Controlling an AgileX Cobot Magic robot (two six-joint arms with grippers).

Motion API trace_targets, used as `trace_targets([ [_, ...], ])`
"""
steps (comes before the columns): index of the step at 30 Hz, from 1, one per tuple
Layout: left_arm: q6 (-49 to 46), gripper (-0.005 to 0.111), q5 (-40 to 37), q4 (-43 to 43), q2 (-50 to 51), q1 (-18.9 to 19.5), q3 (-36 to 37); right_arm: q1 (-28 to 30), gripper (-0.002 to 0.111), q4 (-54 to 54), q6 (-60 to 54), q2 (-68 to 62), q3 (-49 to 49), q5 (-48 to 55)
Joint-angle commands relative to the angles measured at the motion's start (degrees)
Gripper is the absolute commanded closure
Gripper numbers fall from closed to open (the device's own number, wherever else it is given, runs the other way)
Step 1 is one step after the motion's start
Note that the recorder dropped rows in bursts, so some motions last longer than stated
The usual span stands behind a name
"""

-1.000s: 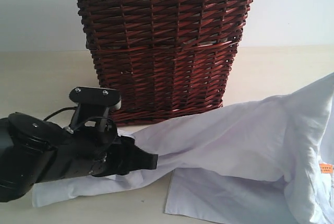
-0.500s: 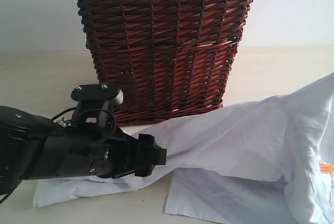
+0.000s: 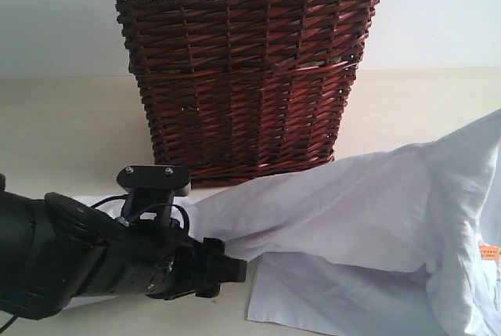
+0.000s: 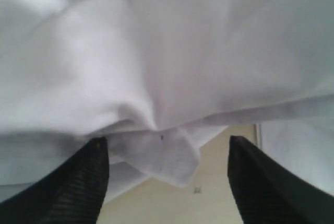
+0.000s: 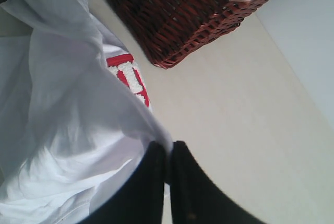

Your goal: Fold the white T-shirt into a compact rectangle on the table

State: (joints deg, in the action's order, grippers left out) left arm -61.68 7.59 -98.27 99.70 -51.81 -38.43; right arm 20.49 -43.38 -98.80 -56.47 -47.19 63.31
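Two right fingers [image 5: 148, 182] pinch the white T-shirt [image 5: 68, 109] edge.

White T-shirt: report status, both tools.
Left tool open at bunched cloth. Right tool shut on white T-shirt, that side raised. Not yet folded. Wicker basket close behind.

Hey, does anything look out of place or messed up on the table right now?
Nothing spilled or damaged. The white T-shirt lies bunched and twisted on the table, one end pinched up by the shut right hand, a crumpled fold inside the open left hand. The wicker basket stands upright.
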Motion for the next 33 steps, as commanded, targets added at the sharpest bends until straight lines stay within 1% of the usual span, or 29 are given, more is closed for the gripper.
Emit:
trace_targets([
  [1, 0.4, 0.044, 0.4, 0.6, 1.1, -0.1, -2.6, 0.2, 0.108, -0.2, 0.1, 0.5, -0.6, 0.4],
  [8, 0.4, 0.044, -1.2, 0.8, 6.1, -0.1, -3.9, 0.2, 0.108, -0.2, 0.1, 0.5, -0.6, 0.4],
  [10, 0.4, 0.046, -1.7, 0.6, 7.0, -0.1, -3.9, 0.2, 0.108, -0.2, 0.1, 0.5, -0.6, 0.4],
  [11, 0.4, 0.050, -1.8, 0.6, 7.3, -0.1, -3.9, 0.2, 0.108, -0.2, 0.1, 0.5, -0.6, 0.4],
  [12, 0.4, 0.057, -1.9, 0.6, 7.4, -0.1, -3.9, 0.2, 0.108, -0.2, 0.2, 0.5, -0.6, 0.4],
  [14, 0.4, 0.076, -2.0, 0.6, 7.4, -0.1, -3.9, 0.2, 0.108, -0.2, 0.2, 0.5, -0.6, 0.4],
  [16, 0.4, 0.099, -2.0, 0.6, 7.4, -0.1, -3.9, 0.2, 0.108, -0.2, 0.2, 0.5, -0.6, 0.4],
  [17, 0.4, 0.107, -1.9, 0.6, 7.4, -0.1, -3.9, 0.2, 0.108, -0.2, 0.2, 0.5, -0.6, 0.4],
  [21, -0.8, 0.107, -0.5, 0.7, 7.4, -0.1, -3.9, 0.2, 0.108, -0.2, 0.2, 0.5, -0.6, 0.4],
  [26, -7.4, 0.107, 3.4, 0.7, 4.3, -0.1, -3.9, 0.2, 0.108, -0.2, 0.2, 0.5, -0.6, 0.4],
  [29, -12.9, 0.107, 7.2, 0.6, -1.3, -0.1, -3.9, 0.2, 0.108, -0.2, 0.2, 0.5, -0.6, 0.4],
  [33, -24.1, 0.107, 11.7, -1.7, -10.0, -0.1, -3.9, 0.2, 0.108, -0.2, 0.2, 0.5, -0.6, 0.4],
])
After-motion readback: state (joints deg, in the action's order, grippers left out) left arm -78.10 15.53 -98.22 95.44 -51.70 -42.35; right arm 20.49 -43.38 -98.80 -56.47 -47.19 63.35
